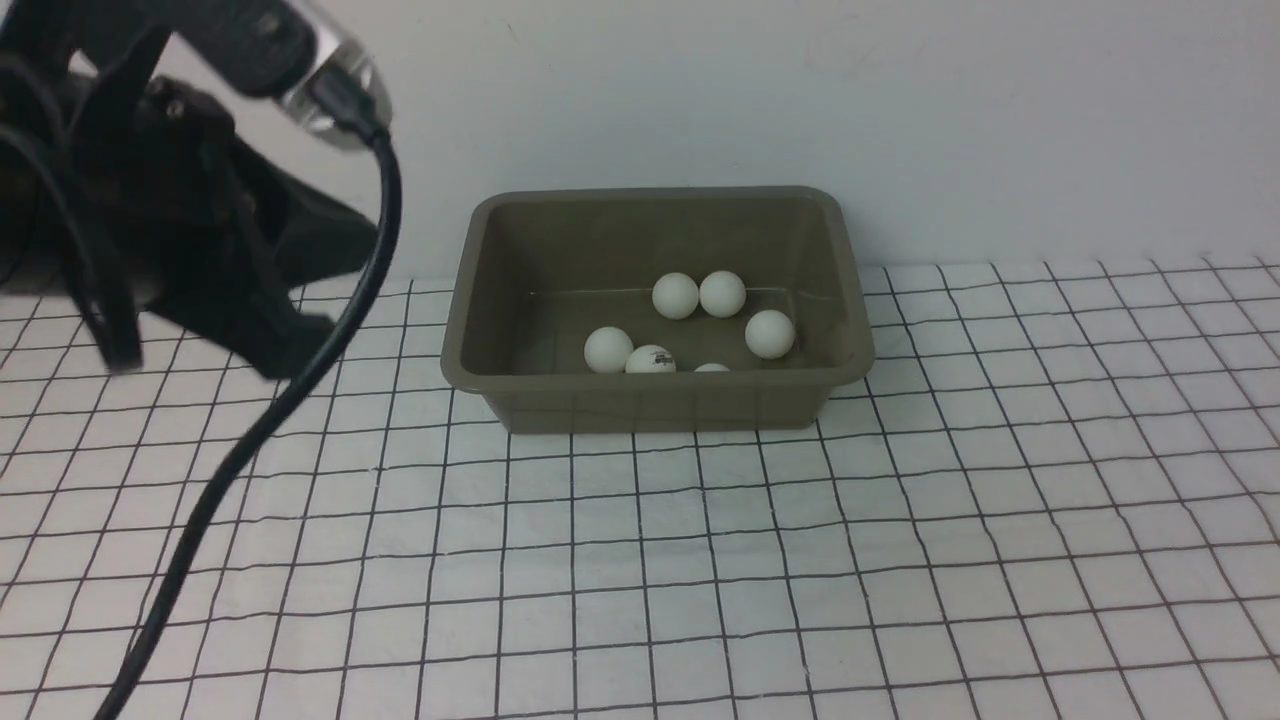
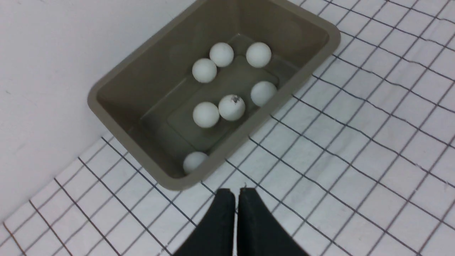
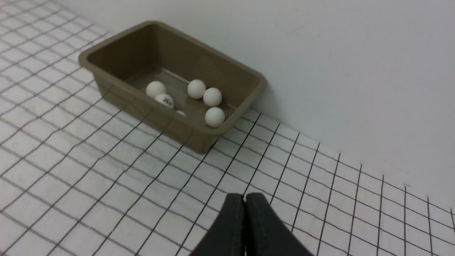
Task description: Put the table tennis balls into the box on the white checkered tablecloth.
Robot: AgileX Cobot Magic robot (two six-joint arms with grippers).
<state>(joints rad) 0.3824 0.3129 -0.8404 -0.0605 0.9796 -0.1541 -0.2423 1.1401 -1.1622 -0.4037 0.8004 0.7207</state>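
Checkered tablecloth (image 2: 355, 149), olive box (image 2: 213, 156), 7 white balls (image 2: 231, 107)

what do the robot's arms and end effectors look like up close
The left arm is matte black with blocky, angular housings, a silver metallic module near its top and a thick black cable hanging from it. Each end effector, left and right, has two black tapered fingers with rounded tips. No markings are visible.

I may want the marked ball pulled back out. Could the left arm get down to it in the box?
Probably yes: the box is lidless, the marked ball lies uncovered, though touching a neighbouring ball. The left pincer is shut, so must open.
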